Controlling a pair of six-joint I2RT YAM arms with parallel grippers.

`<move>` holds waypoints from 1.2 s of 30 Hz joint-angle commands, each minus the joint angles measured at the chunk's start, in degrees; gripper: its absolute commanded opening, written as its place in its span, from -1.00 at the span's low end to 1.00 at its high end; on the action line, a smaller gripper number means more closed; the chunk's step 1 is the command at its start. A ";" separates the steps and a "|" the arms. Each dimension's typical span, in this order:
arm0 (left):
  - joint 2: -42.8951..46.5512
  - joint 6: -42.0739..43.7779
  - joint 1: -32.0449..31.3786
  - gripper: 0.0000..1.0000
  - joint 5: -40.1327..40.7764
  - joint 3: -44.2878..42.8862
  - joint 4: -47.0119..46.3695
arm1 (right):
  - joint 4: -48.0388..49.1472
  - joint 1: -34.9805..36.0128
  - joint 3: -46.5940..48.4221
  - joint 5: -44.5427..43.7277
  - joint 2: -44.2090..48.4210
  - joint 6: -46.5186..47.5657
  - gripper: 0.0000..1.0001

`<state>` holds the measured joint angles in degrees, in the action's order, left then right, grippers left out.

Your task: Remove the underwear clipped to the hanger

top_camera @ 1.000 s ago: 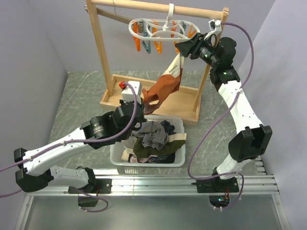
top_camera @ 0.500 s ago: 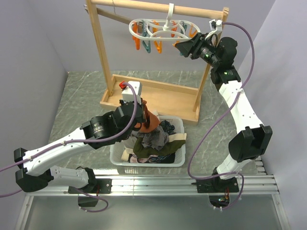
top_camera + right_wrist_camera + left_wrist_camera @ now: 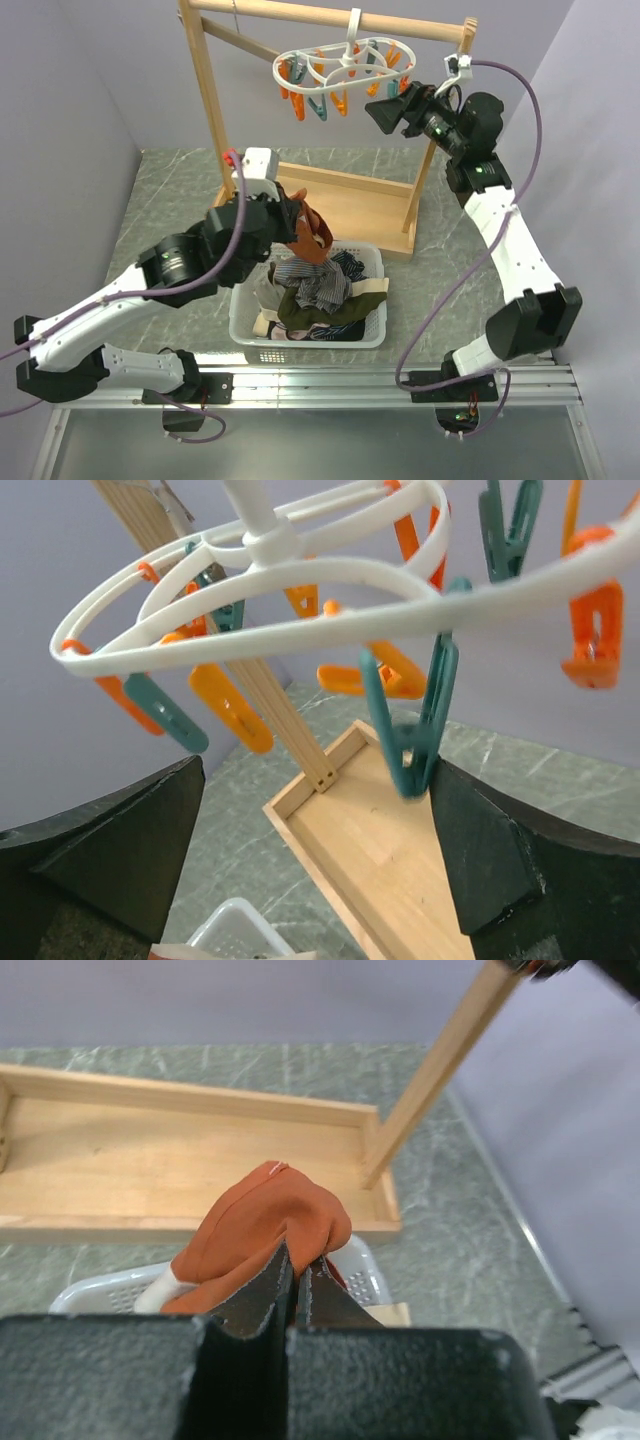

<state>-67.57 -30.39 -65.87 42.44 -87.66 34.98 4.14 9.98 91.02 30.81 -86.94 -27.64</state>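
Note:
The white hanger (image 3: pixel 340 62) hangs by its hook from the wooden rail, its orange and teal pegs dangling with no cloth on them. My right gripper (image 3: pixel 386 110) stands open just right of the hanger. In the right wrist view, the gripper (image 3: pixel 315 780) is open under the hanger ring (image 3: pixel 300 630), and a teal peg (image 3: pixel 415 740) hangs beside its right finger. My left gripper (image 3: pixel 300 228) is shut on rust-orange underwear (image 3: pixel 316 236) above the basket's far edge. The left wrist view shows the jaws (image 3: pixel 298 1270) pinching a fold of the orange underwear (image 3: pixel 265 1215).
A white basket (image 3: pixel 378 335) in front of the rack holds a pile of other underwear (image 3: pixel 320 292). The wooden rack (image 3: pixel 208 110) has two uprights and a flat base tray (image 3: pixel 350 192). Grey walls close in on both sides.
The orange underwear came off its peg and bunched up in my left gripper, which rose. My right gripper opened wide and the hanger swung and tilted.

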 commanded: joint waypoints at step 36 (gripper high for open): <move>-31.76 6.05 11.81 -0.56 -49.91 29.24 -12.77 | -14.06 0.22 -24.85 -17.71 27.00 2.23 1.00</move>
<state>-97.34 -25.65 -53.28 -6.94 -58.30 18.44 -7.46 9.87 65.12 14.17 -60.66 -25.96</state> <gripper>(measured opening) 0.168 0.999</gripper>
